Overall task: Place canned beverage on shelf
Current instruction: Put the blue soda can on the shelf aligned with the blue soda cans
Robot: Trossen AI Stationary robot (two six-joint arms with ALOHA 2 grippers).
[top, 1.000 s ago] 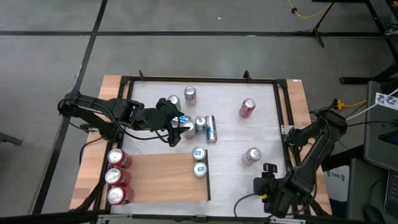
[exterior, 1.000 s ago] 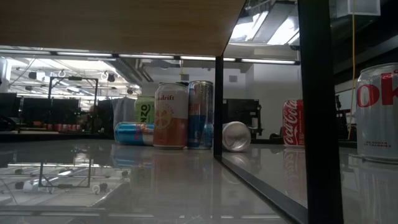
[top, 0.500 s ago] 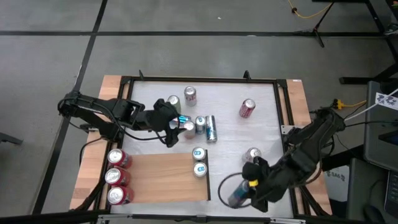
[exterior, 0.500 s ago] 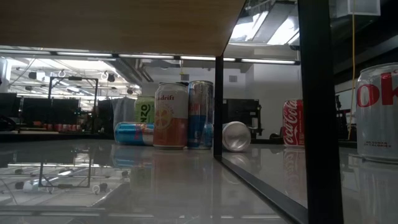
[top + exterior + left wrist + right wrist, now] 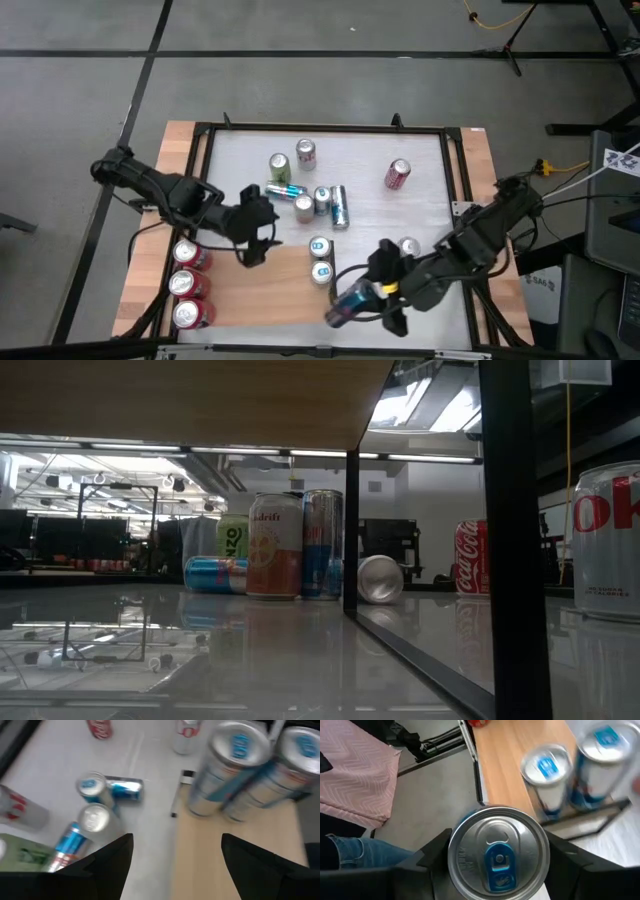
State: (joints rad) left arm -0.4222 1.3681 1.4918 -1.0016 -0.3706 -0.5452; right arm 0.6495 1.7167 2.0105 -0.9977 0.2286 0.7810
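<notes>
Table [image 5: 430, 160]: white top inside a dark frame, light wooden strips along its left and right sides.

Shelf [image 5: 255, 285]: light-brown wood-grain panel on the near left part of the table, thin dark strip along its right edge.

On the shelf: three red cans [image 5: 187, 285] upright in a column at the left edge; two blue-tabbed cans [image 5: 320, 259] upright at the far right corner, just beside each other.

On the white top: a cluster of cans [image 5: 310, 195] near the middle (some upright, at least two lying down); one silver can [image 5: 305, 152] behind it; a red can [image 5: 397, 174] toward the right; a silver can [image 5: 408, 247] nearer the front right.
</notes>
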